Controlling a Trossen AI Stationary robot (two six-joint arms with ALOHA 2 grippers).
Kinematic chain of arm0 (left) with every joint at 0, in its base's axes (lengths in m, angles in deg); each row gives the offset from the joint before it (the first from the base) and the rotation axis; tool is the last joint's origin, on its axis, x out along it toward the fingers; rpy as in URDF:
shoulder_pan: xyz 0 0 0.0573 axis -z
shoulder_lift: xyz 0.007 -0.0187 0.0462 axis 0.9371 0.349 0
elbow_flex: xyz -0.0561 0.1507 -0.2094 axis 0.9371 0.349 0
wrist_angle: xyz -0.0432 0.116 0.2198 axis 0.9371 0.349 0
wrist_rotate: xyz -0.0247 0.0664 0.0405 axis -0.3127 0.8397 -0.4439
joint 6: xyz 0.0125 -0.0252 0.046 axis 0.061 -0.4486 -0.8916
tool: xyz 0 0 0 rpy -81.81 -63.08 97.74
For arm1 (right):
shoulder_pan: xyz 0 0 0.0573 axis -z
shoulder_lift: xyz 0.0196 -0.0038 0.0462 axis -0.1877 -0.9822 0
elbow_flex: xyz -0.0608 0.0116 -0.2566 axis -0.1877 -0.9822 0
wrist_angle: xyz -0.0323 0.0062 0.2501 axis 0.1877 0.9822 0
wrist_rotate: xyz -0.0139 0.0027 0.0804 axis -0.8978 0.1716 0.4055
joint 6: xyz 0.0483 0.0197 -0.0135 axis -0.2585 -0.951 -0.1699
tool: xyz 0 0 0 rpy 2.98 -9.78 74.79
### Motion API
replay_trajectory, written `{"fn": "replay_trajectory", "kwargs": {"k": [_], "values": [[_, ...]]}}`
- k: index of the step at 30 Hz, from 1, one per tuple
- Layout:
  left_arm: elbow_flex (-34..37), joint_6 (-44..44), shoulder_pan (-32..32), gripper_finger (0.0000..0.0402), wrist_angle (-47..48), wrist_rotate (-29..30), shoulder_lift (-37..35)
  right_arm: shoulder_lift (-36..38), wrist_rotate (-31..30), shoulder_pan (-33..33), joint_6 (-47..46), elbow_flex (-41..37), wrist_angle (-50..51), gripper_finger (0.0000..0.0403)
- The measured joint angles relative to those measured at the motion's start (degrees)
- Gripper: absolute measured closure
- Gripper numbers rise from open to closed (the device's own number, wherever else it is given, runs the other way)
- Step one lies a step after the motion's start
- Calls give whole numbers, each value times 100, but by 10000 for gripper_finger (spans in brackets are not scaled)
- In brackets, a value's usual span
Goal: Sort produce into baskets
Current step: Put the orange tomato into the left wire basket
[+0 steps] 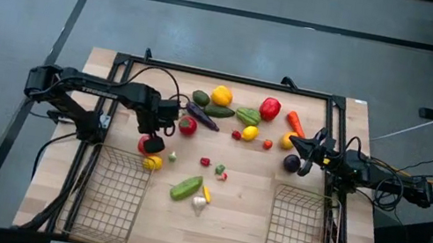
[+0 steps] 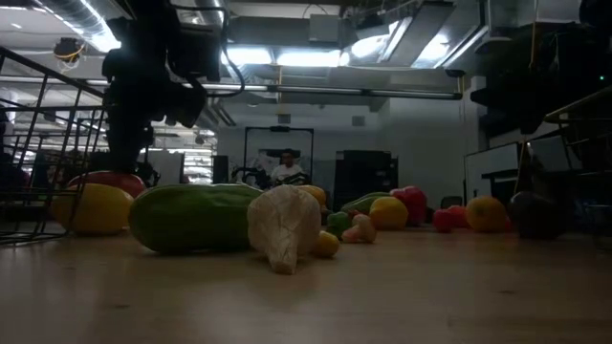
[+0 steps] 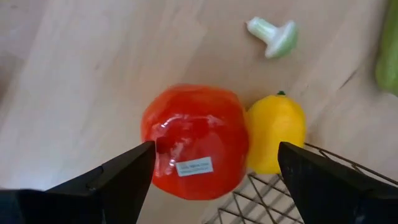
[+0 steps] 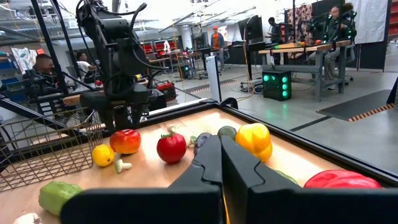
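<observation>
Sorting has barely begun, judging by the layout: the left basket sits empty on the table, with all the produce lying loose on the wood. The left gripper hangs over a red tomato beside a yellow lemon at that basket's corner, fingers spread and grasping nothing. The right basket is empty too. The right gripper waits near the table's right edge, fingers clenched on nothing.

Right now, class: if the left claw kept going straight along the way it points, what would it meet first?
Most likely the glossy red round toy fruit, centred between the open left claw; the small yellow toy fruit sits beside it.
</observation>
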Motion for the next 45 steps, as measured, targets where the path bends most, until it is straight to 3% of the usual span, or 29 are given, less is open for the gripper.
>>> {"fn": "replay_trajectory", "kwargs": {"k": [10, 22, 40, 45], "values": [[23, -269, -253, 66, 67, -142, 0, -2, 0, 2, 0, -2, 0, 402], [597, -204, -242, 66, -691, -248, -5, -2, 0, 2, 0, 0, 0, 402], [616, -381, -242, 67, -762, -215, -7, -2, 0, 1, 0, -2, 0, 402], [616, -327, -242, 97, -738, -206, -7, -2, 0, 1, 0, 0, 0, 402]]}}
